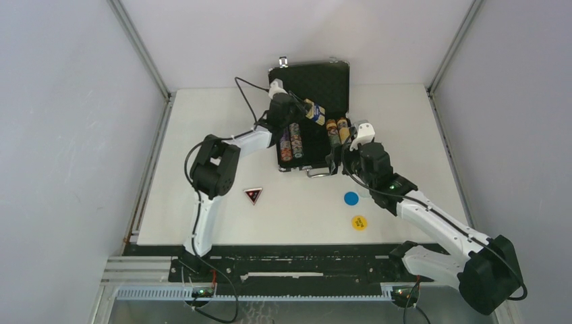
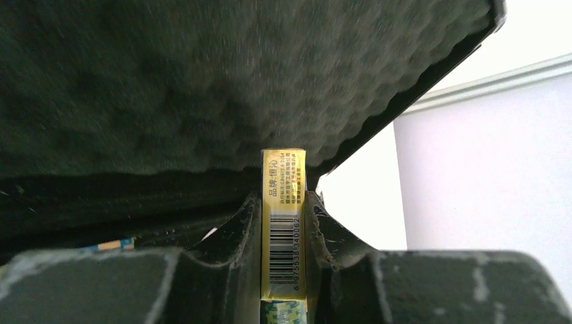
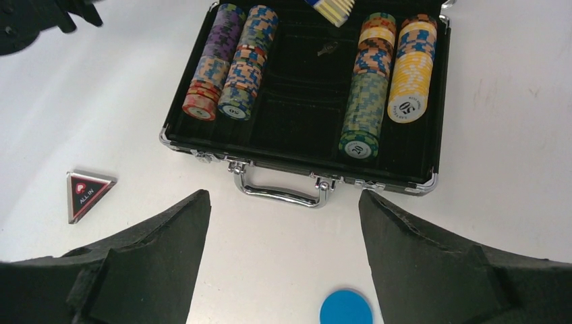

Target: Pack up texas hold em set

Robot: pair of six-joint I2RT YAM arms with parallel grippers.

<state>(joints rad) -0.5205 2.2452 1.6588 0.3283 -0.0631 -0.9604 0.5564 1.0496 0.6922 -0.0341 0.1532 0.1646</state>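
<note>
The small black briefcase (image 1: 340,81) stands open at the back of the table, foam lid upright. Rows of multicoloured poker chips (image 1: 291,140) fill its left and right slots (image 3: 362,101). My left gripper (image 1: 305,106) is shut on the yellow-blue card deck (image 1: 314,112) and holds it above the case's middle; the deck's barcoded edge (image 2: 283,229) is clamped between the fingers (image 2: 239,236), with the foam lid behind. My right gripper (image 3: 283,202) is open and empty, near the silver handle (image 3: 280,192). The red triangular token (image 1: 253,195), blue token (image 1: 351,198) and yellow token (image 1: 359,222) lie on the table.
The white table (image 1: 202,135) is enclosed by grey walls left and right. The case's middle slots (image 3: 303,101) are bare black lining. The blue token (image 3: 345,308) lies just below my right fingers; the triangular token (image 3: 86,192) is to their left.
</note>
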